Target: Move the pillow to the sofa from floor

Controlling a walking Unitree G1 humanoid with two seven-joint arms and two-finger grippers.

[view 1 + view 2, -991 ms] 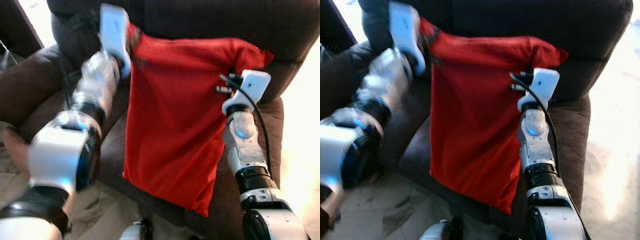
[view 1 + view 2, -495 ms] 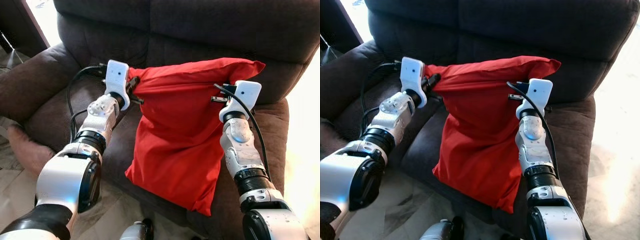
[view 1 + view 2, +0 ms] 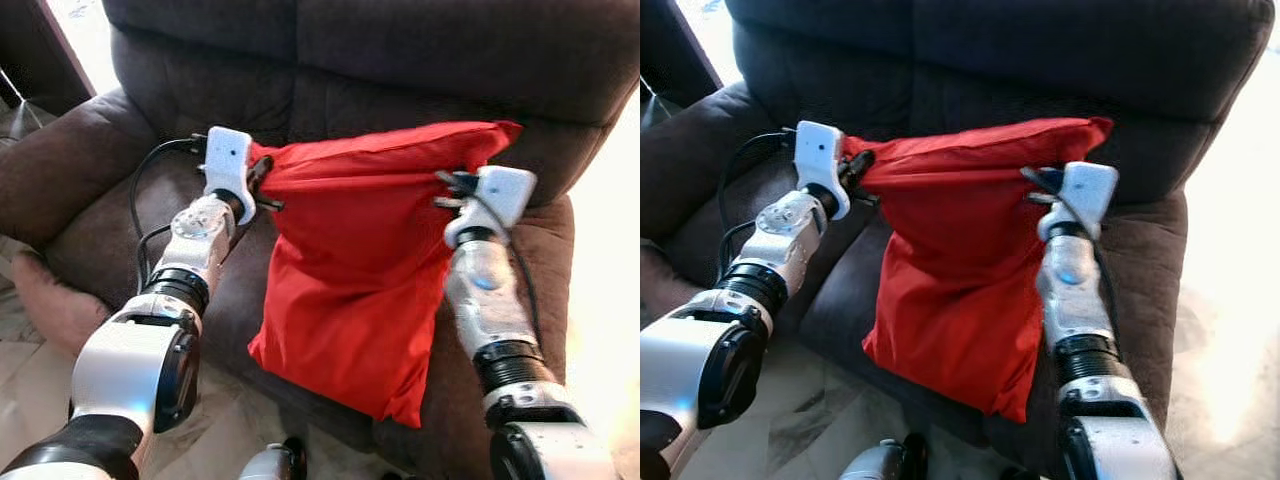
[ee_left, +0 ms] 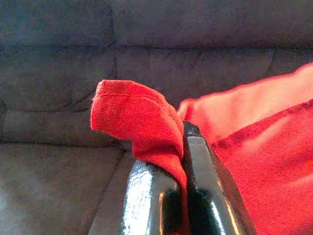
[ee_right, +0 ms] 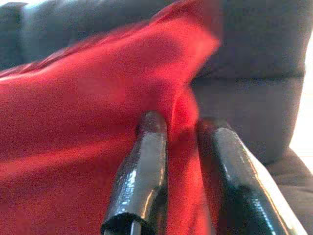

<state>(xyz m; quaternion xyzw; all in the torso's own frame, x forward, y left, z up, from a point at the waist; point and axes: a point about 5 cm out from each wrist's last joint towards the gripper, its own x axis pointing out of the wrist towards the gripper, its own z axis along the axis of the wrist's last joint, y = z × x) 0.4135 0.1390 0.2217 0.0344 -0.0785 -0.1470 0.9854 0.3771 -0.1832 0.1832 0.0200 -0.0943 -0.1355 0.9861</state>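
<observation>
The pillow is hanging limp between the two grippers, its lower end sagging over the front edge of the sofa seat, below and nearer the robot than both wrists. It is looking light and very soft, its slack red cover folding wherever it is pinched, so the top corners are the sensible places to be holding it. The left gripper is pinching one top corner, with fabric bunching over its black fingers. The right gripper is clamping cloth near the other top corner. Both arms are reaching forward and slightly outward over the seat, stretching the top edge taut. Beyond the grippers, the dark backrest is rising.
</observation>
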